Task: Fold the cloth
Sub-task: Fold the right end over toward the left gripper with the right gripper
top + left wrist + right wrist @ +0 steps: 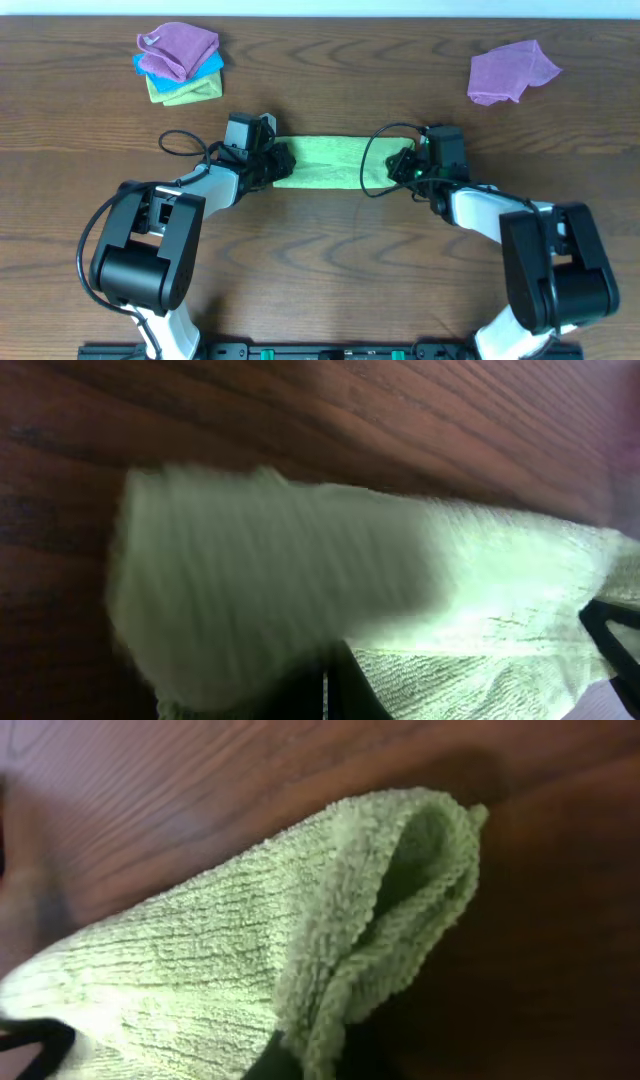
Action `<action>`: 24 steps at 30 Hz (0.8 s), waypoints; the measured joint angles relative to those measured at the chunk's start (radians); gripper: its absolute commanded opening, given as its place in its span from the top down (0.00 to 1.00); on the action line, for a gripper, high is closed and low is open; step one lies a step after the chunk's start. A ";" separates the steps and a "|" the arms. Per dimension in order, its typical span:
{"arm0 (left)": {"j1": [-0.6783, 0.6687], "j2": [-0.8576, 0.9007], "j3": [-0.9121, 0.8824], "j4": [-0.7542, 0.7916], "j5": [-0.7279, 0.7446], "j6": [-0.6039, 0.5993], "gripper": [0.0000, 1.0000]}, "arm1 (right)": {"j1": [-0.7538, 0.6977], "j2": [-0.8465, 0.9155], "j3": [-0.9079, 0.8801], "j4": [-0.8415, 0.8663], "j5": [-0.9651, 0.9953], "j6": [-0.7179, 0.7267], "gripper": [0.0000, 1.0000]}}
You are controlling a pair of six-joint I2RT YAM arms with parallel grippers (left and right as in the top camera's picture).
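A light green cloth (332, 161) lies folded into a long band across the middle of the wooden table. My left gripper (278, 163) is at its left end and my right gripper (402, 164) at its right end. In the left wrist view the cloth (300, 580) lies across the lower middle of the frame, blurred, with a dark finger (345, 695) at the bottom pressed into it. In the right wrist view the doubled cloth edge (380, 940) runs down between the fingers (305, 1065). Both grippers look shut on the cloth.
A stack of folded cloths, purple on blue on green (180, 62), sits at the back left. A crumpled purple cloth (510, 72) lies at the back right. Black cables loop beside each wrist near the cloth ends.
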 measured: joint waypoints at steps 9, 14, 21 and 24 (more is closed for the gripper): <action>0.000 0.000 0.006 -0.011 0.011 0.000 0.94 | 0.016 -0.089 -0.006 0.074 0.002 -0.087 0.99; 0.000 0.003 0.028 -0.018 0.011 0.000 0.94 | 0.085 -0.168 -0.006 0.093 -0.011 -0.112 0.99; 0.000 0.003 0.042 -0.018 0.011 0.000 0.94 | 0.199 -0.171 -0.006 0.136 -0.005 -0.119 0.99; 0.000 0.003 0.042 -0.018 0.011 0.000 0.94 | 0.241 -0.171 -0.004 0.136 0.010 -0.119 0.99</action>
